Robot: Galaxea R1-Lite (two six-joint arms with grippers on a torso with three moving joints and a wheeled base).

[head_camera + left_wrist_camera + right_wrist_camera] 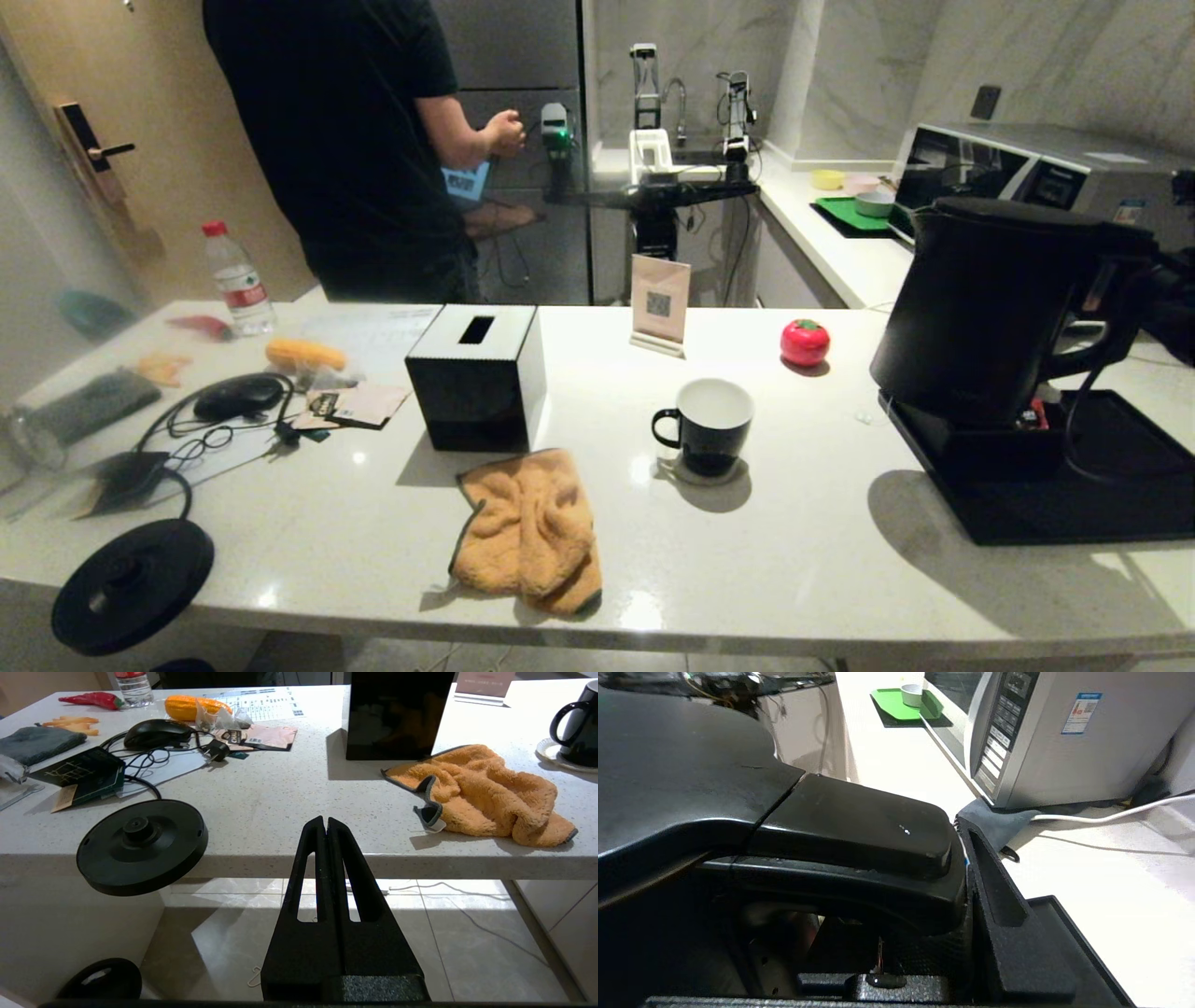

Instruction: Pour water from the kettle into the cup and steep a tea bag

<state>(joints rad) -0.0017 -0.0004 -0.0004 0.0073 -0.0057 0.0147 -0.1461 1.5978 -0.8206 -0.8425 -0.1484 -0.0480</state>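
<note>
My right gripper (920,872) is shut on the loop handle of the black kettle (990,308), holding it raised over the black tray (1120,504) at the right. One finger (999,896) presses the handle's outer side; the other is hidden behind the handle. The black cup (711,425) with its white inside stands upright on a small coaster mid-table, left of the kettle's spout and apart from it. The cup's handle (560,718) also shows in the left wrist view. My left gripper (325,822) is shut on nothing, held above table height in front of the table's front edge. No water or tea bag shows.
A black tissue box (476,378) and a crumpled orange cloth (527,532) lie left of the cup. The kettle's round base disc (131,583) overhangs the front left edge. A red tomato-shaped object (805,342), a card stand (660,303), a microwave (1027,168) and a person (345,140) are behind.
</note>
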